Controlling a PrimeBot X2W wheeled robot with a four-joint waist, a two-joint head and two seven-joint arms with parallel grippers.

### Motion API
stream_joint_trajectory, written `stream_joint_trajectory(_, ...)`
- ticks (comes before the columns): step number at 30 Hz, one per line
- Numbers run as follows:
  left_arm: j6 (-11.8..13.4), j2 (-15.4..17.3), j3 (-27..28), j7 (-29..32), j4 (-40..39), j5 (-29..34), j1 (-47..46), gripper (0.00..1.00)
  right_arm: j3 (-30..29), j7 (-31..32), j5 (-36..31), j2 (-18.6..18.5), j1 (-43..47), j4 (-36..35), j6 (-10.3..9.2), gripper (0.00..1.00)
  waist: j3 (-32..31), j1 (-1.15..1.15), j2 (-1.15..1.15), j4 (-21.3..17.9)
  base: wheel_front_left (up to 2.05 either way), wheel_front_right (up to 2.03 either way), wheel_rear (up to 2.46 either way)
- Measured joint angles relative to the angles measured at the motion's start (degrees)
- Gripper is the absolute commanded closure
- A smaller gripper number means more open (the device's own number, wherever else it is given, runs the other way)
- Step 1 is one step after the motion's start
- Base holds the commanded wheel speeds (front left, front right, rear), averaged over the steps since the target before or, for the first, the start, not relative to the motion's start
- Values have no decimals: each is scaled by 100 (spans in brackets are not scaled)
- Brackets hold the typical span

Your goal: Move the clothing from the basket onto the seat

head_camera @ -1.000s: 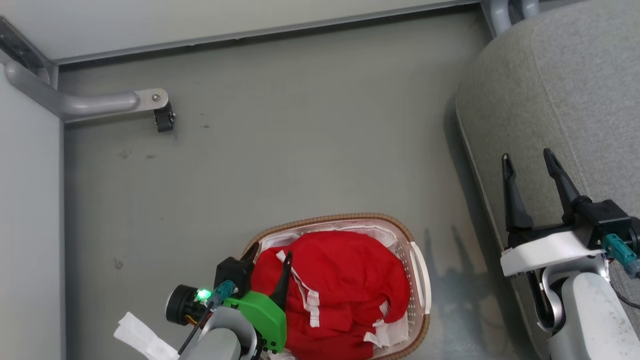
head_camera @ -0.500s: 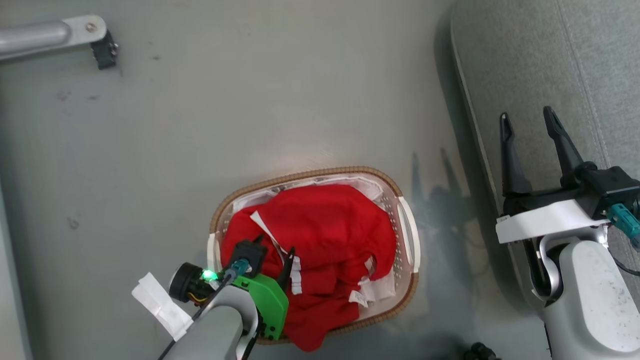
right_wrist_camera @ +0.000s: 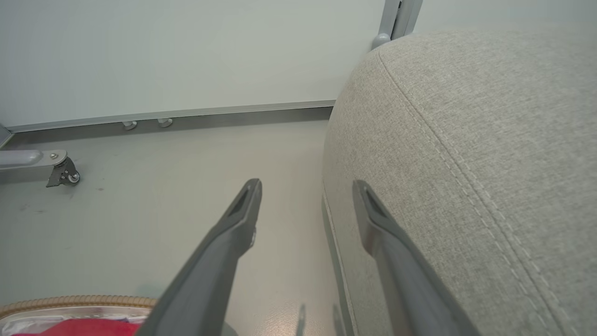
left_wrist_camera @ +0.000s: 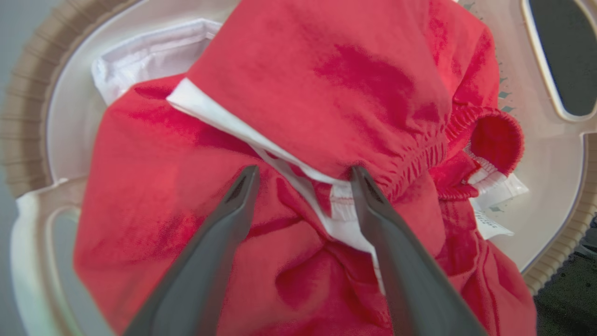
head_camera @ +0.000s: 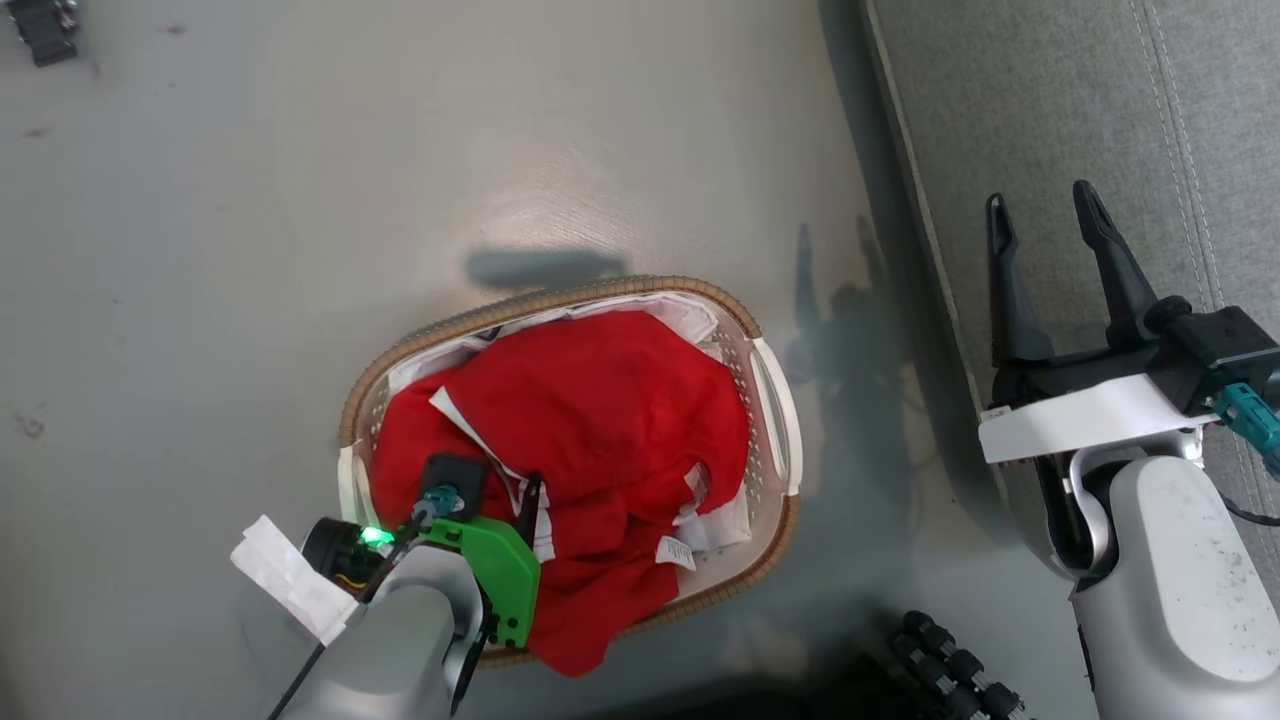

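Looking down from the head camera, we recorded the basket (head_camera: 560, 297) standing on the grey floor (head_camera: 300, 200), near the seat (head_camera: 1050, 100) but not touching it. The clothing (head_camera: 600, 400) lay heaped inside the basket. Red garments filled it up to the brown woven rim, and one red fold hung over the rim on the robot's side. We noted white-striped trim (left_wrist_camera: 224, 123) crossing the heap and small white tags (head_camera: 675, 550) toward the side facing the seat.

The left gripper (left_wrist_camera: 304, 170) pointed down into the heap. Its jaws were released and set wide, straddling the white trim. One tip stood at plain red cloth, the other at a gathered elastic hem (left_wrist_camera: 419, 154). We could not tell whether the tips pressed into the cloth. Nothing was clamped between them.

The right gripper (head_camera: 1038, 195) hovered above the seat's edge nearest the basket. Its jaws were likewise released and empty. In the right wrist view, one tip lay over the floor and the other over the grey upholstery.
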Motion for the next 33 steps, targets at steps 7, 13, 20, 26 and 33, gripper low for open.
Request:
stream_joint_trajectory(7,20,-2,-7,1,191,-205,-272,0,32,0,90,0,-82,5,0,0,256,0,0,-135,0,0,0)
stream_joint_trajectory(13,88,0,-35,112,341,-428,-380,0,80,0,177,0,-143,3,0,0,382,0,0,-229,0,0,0)
stream_joint_trajectory(20,22,1,-147,78,196,-591,-552,0,107,0,255,0,-170,-5,0,0,494,0,0,-287,0,0,0)
stream_joint_trajectory(26,53,1,-260,53,152,-683,-699,24,155,0,309,0,-182,-9,0,0,576,0,0,-323,0,0,0)
stream_joint_trajectory(33,24,0,-452,4,15,-726,-790,100,105,0,315,0,-201,29,0,0,556,-1,0,-316,0,0,0)
